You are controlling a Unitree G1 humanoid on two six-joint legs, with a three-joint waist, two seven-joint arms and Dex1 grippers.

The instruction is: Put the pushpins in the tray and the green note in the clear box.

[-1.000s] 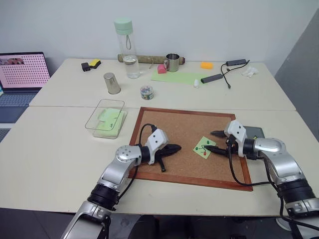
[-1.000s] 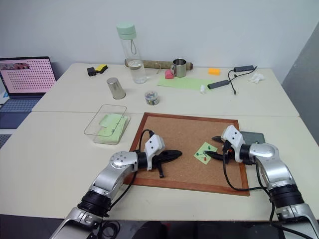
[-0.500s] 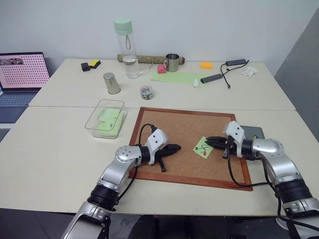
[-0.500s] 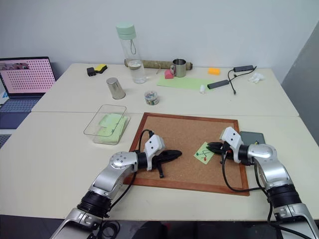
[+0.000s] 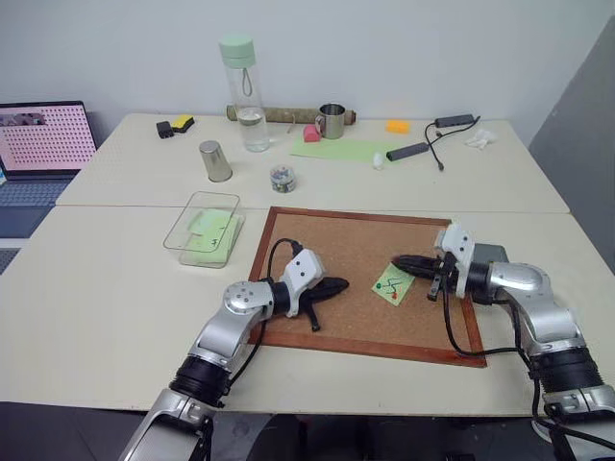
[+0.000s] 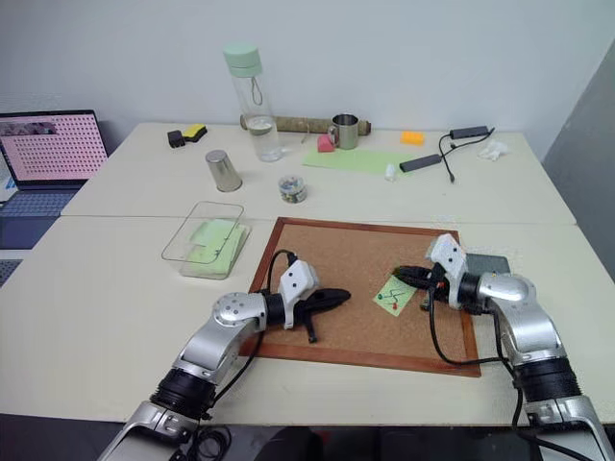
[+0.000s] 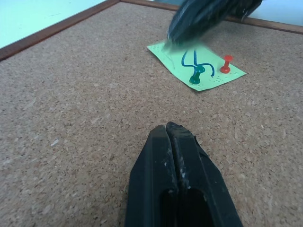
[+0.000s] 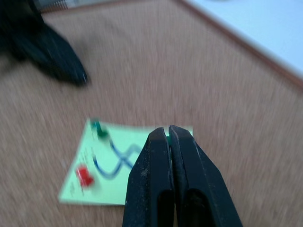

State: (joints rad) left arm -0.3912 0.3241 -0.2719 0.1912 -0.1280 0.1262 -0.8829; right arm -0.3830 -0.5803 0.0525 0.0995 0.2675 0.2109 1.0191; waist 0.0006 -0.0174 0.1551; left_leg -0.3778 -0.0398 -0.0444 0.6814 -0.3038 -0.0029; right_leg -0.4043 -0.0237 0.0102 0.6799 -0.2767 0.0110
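The green note lies on the corkboard, right of centre in the head views, with a blue scribble on its face. Two pushpins stand in it: a green pushpin and a red pushpin, side by side near the note's lower edge in the head views.

The right end effector is above the note's upper right corner, its two black fingers pressed together. In the right wrist view a speck of green shows at the fingertips; whether a pin is held there cannot be told. The tips overlap the note's edge in that view, and contact with the paper cannot be confirmed.

The left end effector is low over the corkboard at centre frame, well apart from the note on its left side, fingers closed on nothing; the left wrist view shows the two fingers meeting with bare cork ahead of them.

The tray sits on the bench just beyond the corkboard's right frame, partly hidden behind the right arm. The clear box rests on the bench left of the corkboard, upper left of centre, with a pale-green sheet already inside it.
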